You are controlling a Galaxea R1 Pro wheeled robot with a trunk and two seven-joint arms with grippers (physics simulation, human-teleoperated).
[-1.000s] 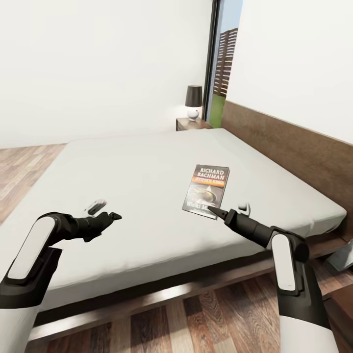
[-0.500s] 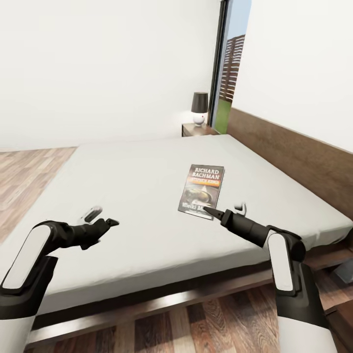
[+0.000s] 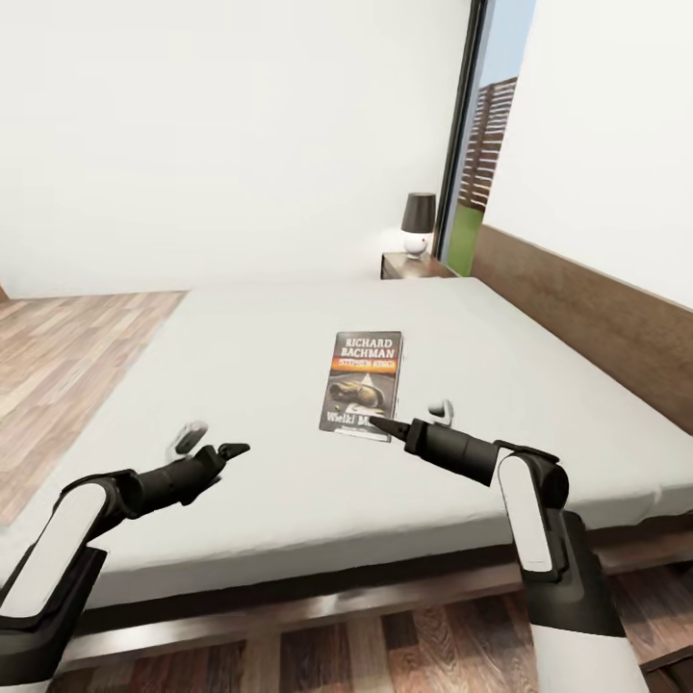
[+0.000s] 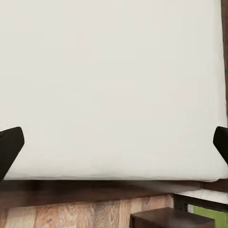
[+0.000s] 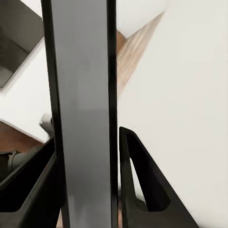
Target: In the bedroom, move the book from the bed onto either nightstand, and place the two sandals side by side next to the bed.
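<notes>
The right claw [image 3: 383, 424] grips the near edge of the book [image 3: 362, 382] — in its wrist view both fingers [image 5: 142, 185] press the cover's sides. The left claw [image 3: 214, 449] hangs wide open over the bed [image 3: 250, 346]. Nightstand [image 3: 416, 267] stands beyond.

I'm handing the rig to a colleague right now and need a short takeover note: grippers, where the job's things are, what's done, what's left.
Left gripper: open, empty, over the near part of the bed.
Right gripper: at the near edge of the book. In the right wrist view its fingers flank a grey slab, likely the book's edge.
Book: held above the mattress in the right gripper, cover up.
Nightstand: with its lamp, beyond the bed's far side, beside the window.
Done: nothing placed yet.
Left: carry the book to a nightstand, then find both sandals and set them side by side next to the bed.
</notes>
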